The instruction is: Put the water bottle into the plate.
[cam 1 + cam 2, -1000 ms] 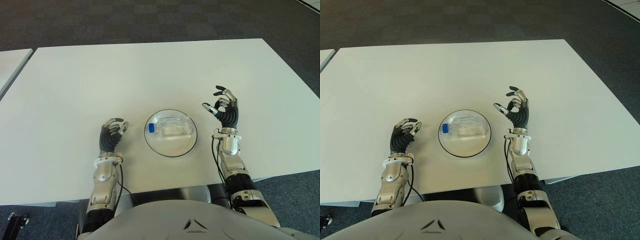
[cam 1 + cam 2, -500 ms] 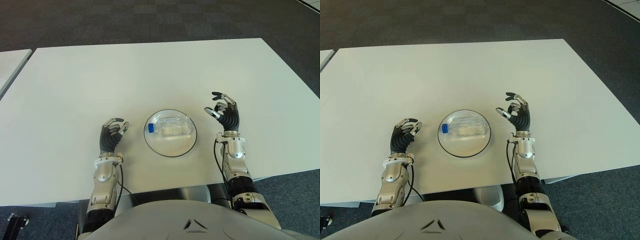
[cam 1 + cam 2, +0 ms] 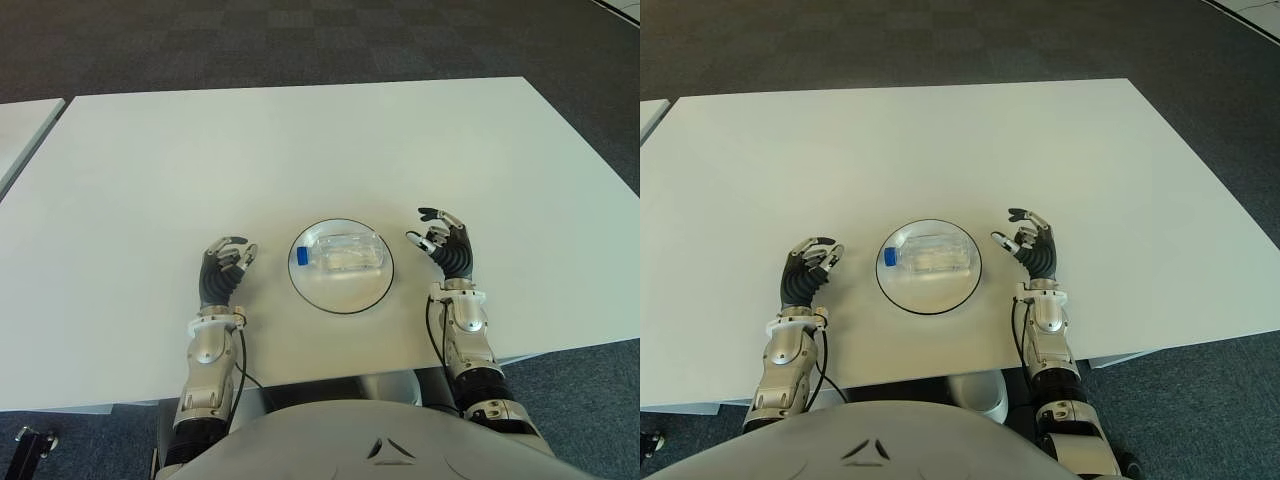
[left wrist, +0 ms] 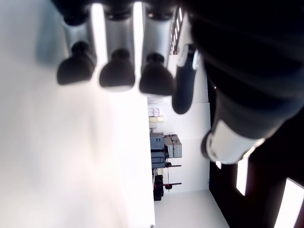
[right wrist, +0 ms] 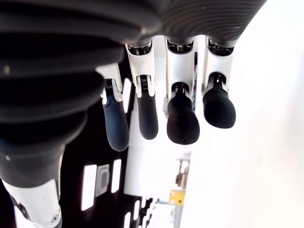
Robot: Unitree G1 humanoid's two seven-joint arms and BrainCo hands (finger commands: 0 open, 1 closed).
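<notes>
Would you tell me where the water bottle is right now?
The water bottle lies on its side in the plate, near the table's front edge, between the left hand and right hand, neither holding it.

A clear water bottle [image 3: 343, 256] with a blue cap lies in the black-rimmed white plate [image 3: 340, 302] on a white table [image 3: 300, 150].

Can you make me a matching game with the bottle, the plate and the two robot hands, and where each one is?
Things:
1. water bottle
2. plate
3. left hand
4. right hand

Places:
A. beside the plate on the robot's right, holding nothing
B. lying on its side in the plate
C. on the white table, between the two hands
D. beside the plate on the robot's left

Pairs: 1-B, 2-C, 3-D, 4-A
</notes>
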